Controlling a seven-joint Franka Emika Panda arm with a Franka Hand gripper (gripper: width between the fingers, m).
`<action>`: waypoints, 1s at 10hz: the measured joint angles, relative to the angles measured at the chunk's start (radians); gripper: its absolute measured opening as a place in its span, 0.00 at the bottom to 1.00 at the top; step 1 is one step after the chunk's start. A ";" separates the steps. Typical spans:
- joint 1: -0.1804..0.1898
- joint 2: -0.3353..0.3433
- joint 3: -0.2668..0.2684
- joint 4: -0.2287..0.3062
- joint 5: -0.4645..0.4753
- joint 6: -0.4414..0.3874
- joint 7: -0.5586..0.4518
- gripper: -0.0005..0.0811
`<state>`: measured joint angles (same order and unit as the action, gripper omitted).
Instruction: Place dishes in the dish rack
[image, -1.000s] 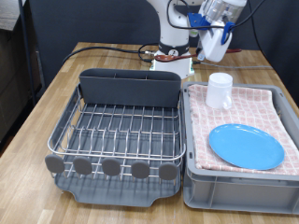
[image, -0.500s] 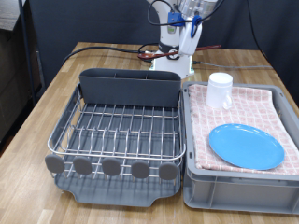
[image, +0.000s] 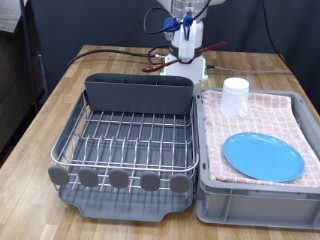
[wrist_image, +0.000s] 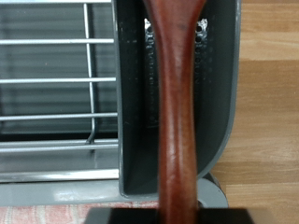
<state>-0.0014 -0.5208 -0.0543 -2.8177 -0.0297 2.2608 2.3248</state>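
Note:
My gripper is at the exterior view's top, above the far side of the dish rack. It is shut on the reddish-brown wooden spoon, which sticks out towards the exterior view's right. In the wrist view the spoon runs down the picture over the rack's grey back compartment, with the wire grid beside it. The bright-blue plate and the white cup sit in the grey tub. The rack holds no dishes.
The grey tub, lined with pink checked cloth, stands right of the rack in the exterior view. Cables and the robot base lie behind the rack on the wooden table.
My gripper has moved towards the exterior view's left with the spoon, from above the tub's far corner to above the rack's back compartment. Plate and cup have not moved.

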 joint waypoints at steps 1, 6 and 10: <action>0.002 0.000 -0.027 0.000 0.026 0.000 -0.037 0.11; 0.014 0.027 -0.159 -0.002 0.139 -0.001 -0.227 0.11; 0.010 0.087 -0.209 -0.023 0.146 0.089 -0.275 0.11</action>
<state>0.0082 -0.4334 -0.2635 -2.8403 0.1165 2.3499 2.0494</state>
